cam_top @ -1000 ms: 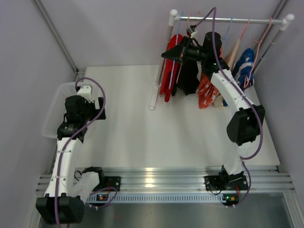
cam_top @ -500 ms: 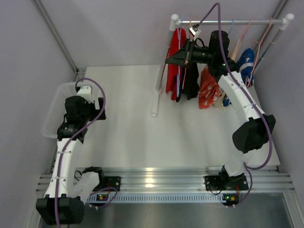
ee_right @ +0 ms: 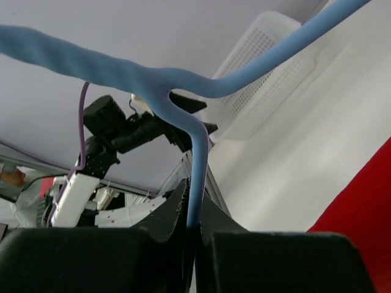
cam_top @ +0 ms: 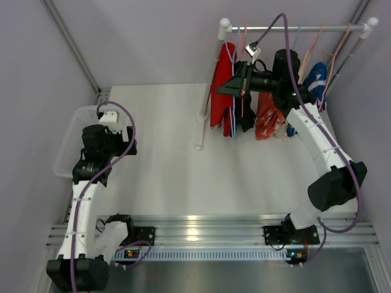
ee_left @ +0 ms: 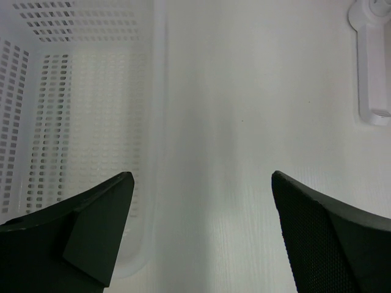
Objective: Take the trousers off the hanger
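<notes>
Trousers hang from the rail (cam_top: 293, 27) at one o'clock overhead: red trousers (cam_top: 219, 113), black trousers (cam_top: 247, 119) just beside them, right gripper (cam_top: 225, 90) against them. Left wrist: left gripper (ee_left: 203, 183) spread above the table (ee_left: 244, 91), basket (ee_left: 18, 91) at nine o'clock. Right wrist: fingers (ee_right: 165, 226) pinch the blue hanger (ee_right: 197, 159); red fabric at four o'clock.

I see a white surface (cam_top: 183, 159) boxed in by plain pale grey walls (cam_top: 153, 43) under even light. A white clothes rail (cam_top: 330, 26) stands at 1 o'clock and a white perforated basket (cam_top: 66, 149) sits at 9. An aluminium rail (cam_top: 208, 227) runs along 6.
</notes>
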